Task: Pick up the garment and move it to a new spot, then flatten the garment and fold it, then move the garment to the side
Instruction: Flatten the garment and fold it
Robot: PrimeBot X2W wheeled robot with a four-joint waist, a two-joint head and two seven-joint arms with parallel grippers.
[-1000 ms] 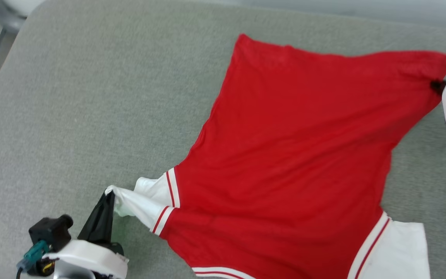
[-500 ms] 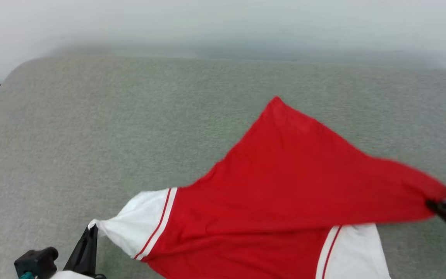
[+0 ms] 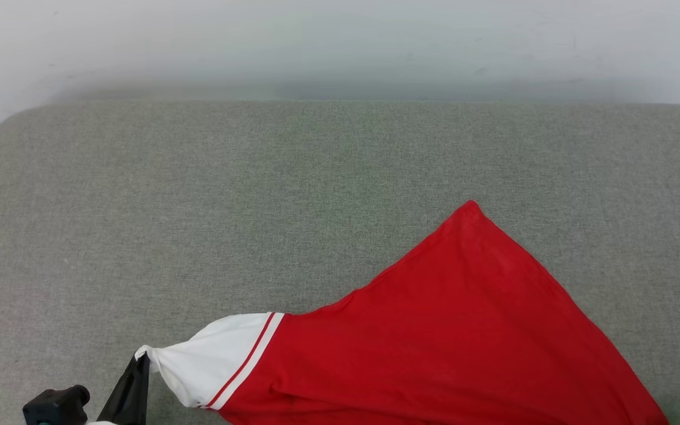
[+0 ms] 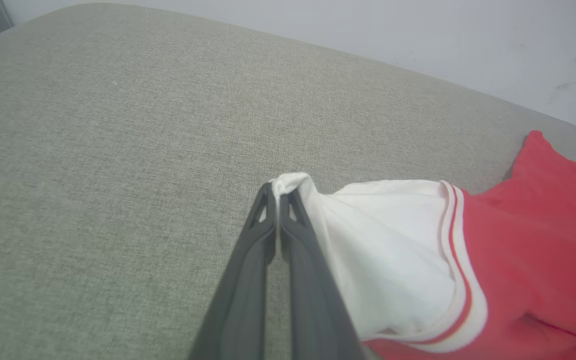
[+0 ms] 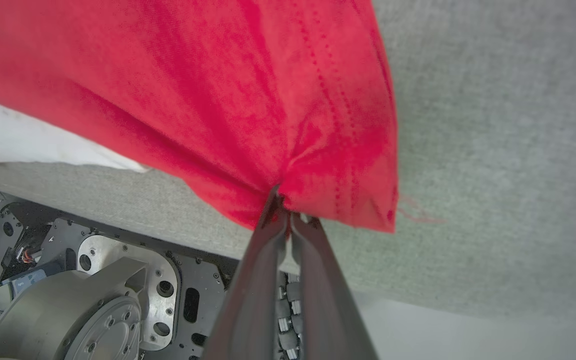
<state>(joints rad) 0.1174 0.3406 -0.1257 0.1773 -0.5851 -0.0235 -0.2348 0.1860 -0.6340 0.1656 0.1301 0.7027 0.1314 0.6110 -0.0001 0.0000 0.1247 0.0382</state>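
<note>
In the head view, the shirt [image 3: 434, 342] is lying at the near right of the grey bench [image 3: 198, 195], draped on a slant rather than flat, one red corner pointing far. The left fingers [image 3: 131, 389] are pinching the tip of its white sleeve [image 3: 216, 354] at the near left. In the left wrist view, those fingers are pressing together on a small bunch of sleeve edge, and the cloth is pulling taut away to the right. In the right wrist view, the right fingers [image 5: 260, 260] are clamping shut on a gathered pinch of the red hem corner [image 5: 348, 200], close to the bench's near edge. By the look of it, the spreading step is under way. The left fingers should be keeping hold of the sleeve while the right fingers are opening to let go of the hem corner so it is settling flat. Pulling too hard is risking the thin sleeve pinch slipping free.
</note>
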